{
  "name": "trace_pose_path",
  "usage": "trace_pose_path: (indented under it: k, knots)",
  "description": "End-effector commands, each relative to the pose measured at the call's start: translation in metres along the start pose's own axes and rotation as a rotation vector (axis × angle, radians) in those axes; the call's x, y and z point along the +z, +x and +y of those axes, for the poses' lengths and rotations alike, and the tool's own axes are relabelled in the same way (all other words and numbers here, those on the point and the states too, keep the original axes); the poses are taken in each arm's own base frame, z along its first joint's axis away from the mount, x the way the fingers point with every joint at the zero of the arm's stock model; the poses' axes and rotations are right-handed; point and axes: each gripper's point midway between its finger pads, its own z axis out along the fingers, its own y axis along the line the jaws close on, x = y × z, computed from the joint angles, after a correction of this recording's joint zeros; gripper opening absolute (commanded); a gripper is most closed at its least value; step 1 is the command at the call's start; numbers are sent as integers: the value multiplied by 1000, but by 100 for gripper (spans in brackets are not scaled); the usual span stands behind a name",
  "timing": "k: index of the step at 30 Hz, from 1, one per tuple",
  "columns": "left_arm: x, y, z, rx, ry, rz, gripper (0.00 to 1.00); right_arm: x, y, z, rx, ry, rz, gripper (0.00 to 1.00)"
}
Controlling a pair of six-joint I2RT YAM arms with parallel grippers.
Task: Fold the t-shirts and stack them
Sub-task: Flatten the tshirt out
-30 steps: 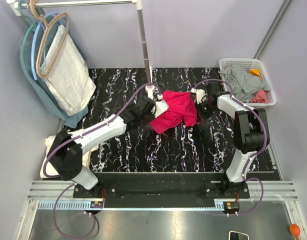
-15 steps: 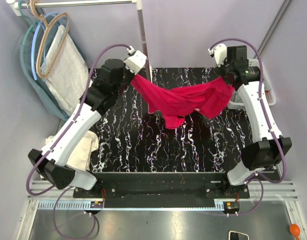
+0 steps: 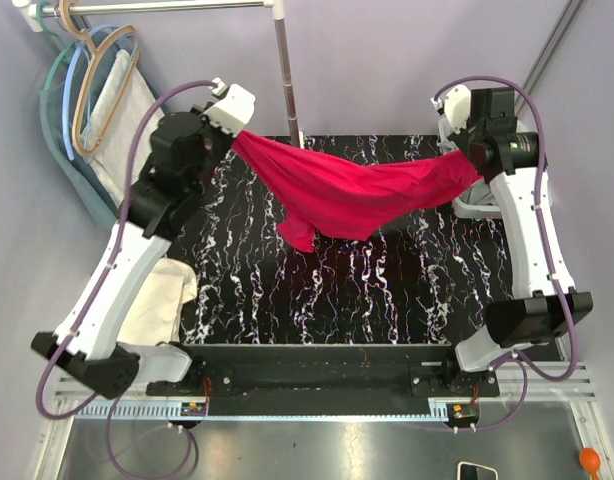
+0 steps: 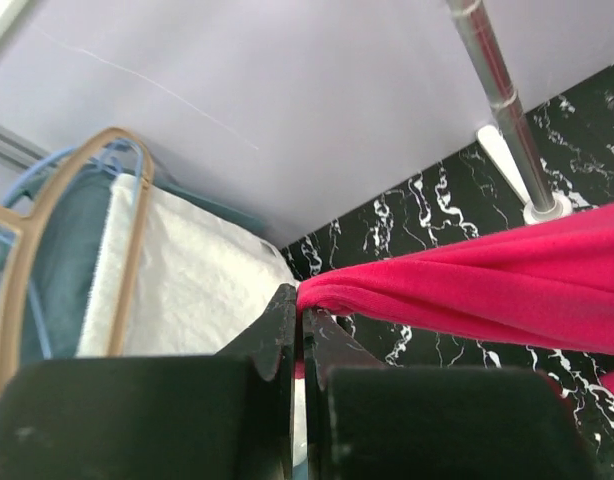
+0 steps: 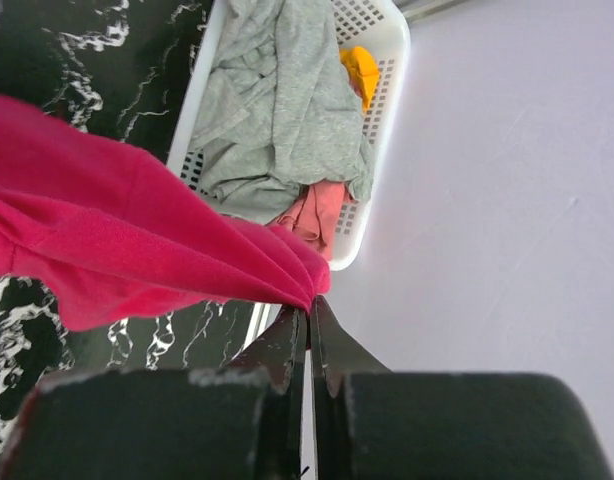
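A crimson red t-shirt [image 3: 357, 195] hangs stretched in the air above the black marble table [image 3: 337, 290], sagging in the middle. My left gripper [image 3: 237, 135] is shut on its left end [image 4: 407, 285], high at the back left. My right gripper [image 3: 474, 160] is shut on its right end [image 5: 187, 260], high at the back right. A cream-white t-shirt [image 3: 152, 300] lies on the table's front left corner, partly behind the left arm. Grey [image 5: 277, 110] and pink [image 5: 312, 215] t-shirts fill the white basket [image 5: 382, 130].
A metal rack pole [image 3: 287, 75] stands at the table's back edge, its foot [image 4: 547, 208] near the red cloth. Hangers with a pale speckled cloth [image 3: 137, 140] over a teal garment [image 3: 87, 195] hang at the back left. The basket [image 3: 457, 130] sits behind the right gripper.
Both arms have risen and spread apart, lifting the red t-shirt off the table from a bunched heap and pulling it out wide between the grippers.
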Motion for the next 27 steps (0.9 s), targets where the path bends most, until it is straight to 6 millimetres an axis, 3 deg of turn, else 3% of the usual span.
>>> trace_pose_path:
  k: [1,10,13,16,18,21,27]
  knots:
    - [-63,-36,44,-35,-48,-161,0,-59,1,-13,9,-10,-112,0]
    - [-145,-57,57,-103,48,-352,0,-127,10,-19,16,-14,-254,0]
    - [-158,-57,58,-123,67,-376,0,-148,14,-27,24,12,-277,0]
    - [-152,-52,52,-104,76,-357,0,-154,13,-32,26,26,-289,0]
    - [-137,-46,46,-83,73,-323,0,-147,11,-31,27,25,-278,0]
    - [-111,-41,35,-47,63,-303,0,-118,8,-21,18,2,-241,0]
    - [-29,0,-23,26,113,-184,0,-28,1,23,3,-86,-163,0]
